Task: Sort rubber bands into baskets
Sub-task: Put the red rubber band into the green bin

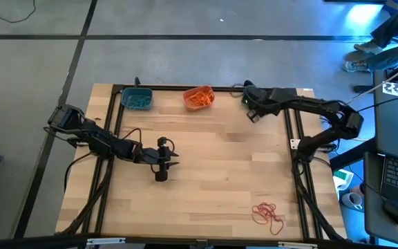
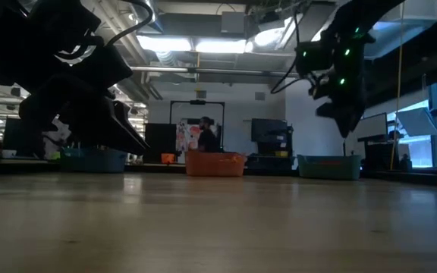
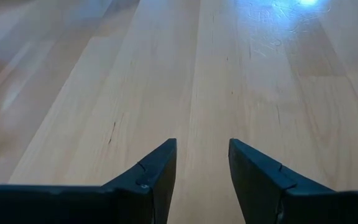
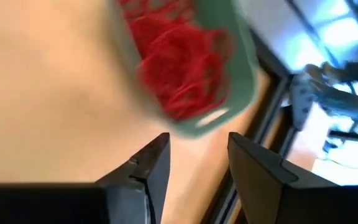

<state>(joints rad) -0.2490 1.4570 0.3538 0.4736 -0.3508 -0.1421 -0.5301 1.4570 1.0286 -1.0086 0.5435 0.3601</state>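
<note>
Loose red rubber bands (image 1: 268,214) lie in a small heap on the wood near the table's front right corner. At the far edge stand a teal basket (image 1: 137,99) and an orange basket (image 1: 199,97) with orange bands in it. A second teal basket (image 4: 241,81), holding red rubber bands (image 4: 179,68), shows just beyond my right gripper (image 4: 197,140), which hangs open above it at the far right (image 1: 251,109) with nothing between its fingers. My left gripper (image 3: 202,146) stands open over bare wood at the table's left middle (image 1: 162,173).
Black frame rails (image 1: 116,131) run along the table's left, right and far sides, with cables beside them. Bare wood (image 1: 220,159) lies between the two arms. A person (image 2: 203,136) stands far off in the room behind the table.
</note>
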